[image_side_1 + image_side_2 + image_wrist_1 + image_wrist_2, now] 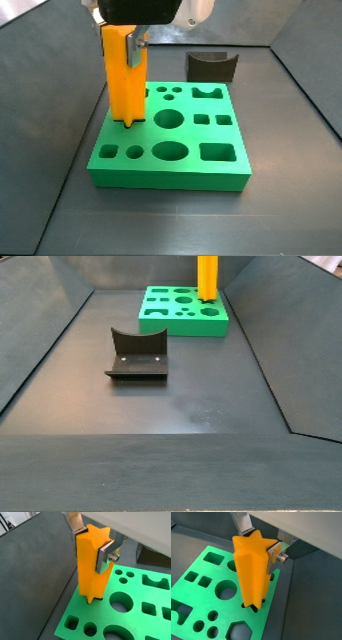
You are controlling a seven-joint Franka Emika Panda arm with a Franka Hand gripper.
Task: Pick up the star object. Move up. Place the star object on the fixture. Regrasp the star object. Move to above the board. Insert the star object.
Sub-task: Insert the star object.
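- The board [171,150] lies flat directly under the gripper, its cutouts facing up.
- The fixture [136,354] stands apart from the gripper, off the board.
- The star object [124,80] hangs upright in the gripper, its lower tip over a board cutout.
- The gripper [93,543] is clamped on the star object's upper part.

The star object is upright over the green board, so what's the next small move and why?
Probably a small twist to line the star up with its hole. The gripper holds the star object upright, jaws clamped near its top, and its lower tip is over the star-shaped hole, not yet in it, at the edge of the board.
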